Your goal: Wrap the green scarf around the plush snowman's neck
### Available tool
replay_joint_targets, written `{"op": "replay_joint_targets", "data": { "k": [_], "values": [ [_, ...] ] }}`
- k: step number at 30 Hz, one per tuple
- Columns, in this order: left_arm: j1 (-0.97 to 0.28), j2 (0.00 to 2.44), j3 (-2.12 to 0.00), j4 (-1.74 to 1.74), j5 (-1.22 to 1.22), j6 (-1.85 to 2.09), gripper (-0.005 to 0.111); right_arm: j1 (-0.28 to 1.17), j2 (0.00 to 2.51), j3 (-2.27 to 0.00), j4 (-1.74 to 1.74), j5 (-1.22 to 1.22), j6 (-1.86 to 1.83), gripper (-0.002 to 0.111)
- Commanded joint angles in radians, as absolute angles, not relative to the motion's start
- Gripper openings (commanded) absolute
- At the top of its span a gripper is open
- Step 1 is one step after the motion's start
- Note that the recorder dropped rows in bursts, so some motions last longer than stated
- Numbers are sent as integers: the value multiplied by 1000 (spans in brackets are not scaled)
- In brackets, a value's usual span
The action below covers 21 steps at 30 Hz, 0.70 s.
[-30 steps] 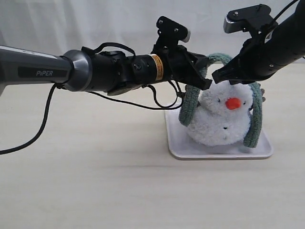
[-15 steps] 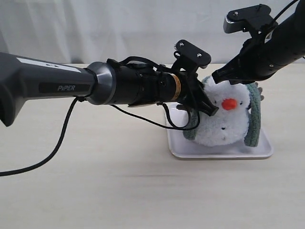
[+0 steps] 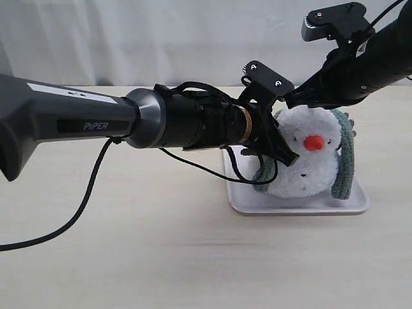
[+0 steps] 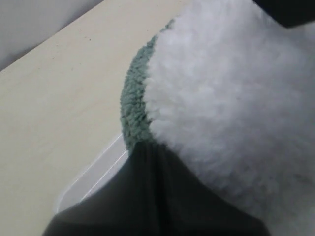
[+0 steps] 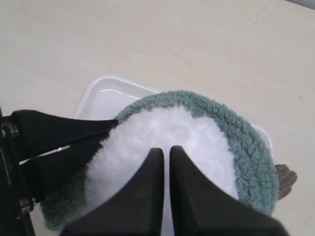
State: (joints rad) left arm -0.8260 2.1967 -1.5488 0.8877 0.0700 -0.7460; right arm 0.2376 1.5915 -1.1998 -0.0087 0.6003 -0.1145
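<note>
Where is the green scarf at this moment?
In the exterior view the green scarf is on the right, looped behind the head of the plush snowman, its ends hanging at both sides over the white tray.

The left arm [image 3: 64, 119] is a thick, dark grey tube with "PiPER" printed on it in white and a pale label strip along its upper side. A silver-grey collar [image 3: 145, 119] joins it to a black wrist section ringed by an amber band [image 3: 246, 125]. On top sits a black camera bracket [image 3: 267, 77] with small bright screws. A black cable [image 3: 77, 206] hangs beneath, and a thinner cable [image 3: 193, 163] loops under the wrist. The right arm [image 3: 380, 55] is matt black and carries a black camera module [image 3: 331, 19] with a grey end. Its fingers [image 5: 147, 191] are plain black tapering wedges.
</note>
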Motion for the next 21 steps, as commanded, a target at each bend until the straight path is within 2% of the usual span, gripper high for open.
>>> {"op": "replay_joint_targets", "data": {
  "k": [1, 18, 21],
  "values": [
    [-832, 2181, -1550, 889, 131, -733, 0, 235, 1615, -1192, 12, 585, -120, 4],
    [-869, 2173, -1549, 877, 157, -733, 0, 235, 1659, -1192, 11, 623, -120, 4],
    [-873, 2173, -1549, 871, 200, -733, 7, 235, 1659, -1192, 11, 625, -120, 4]
  ]
}}
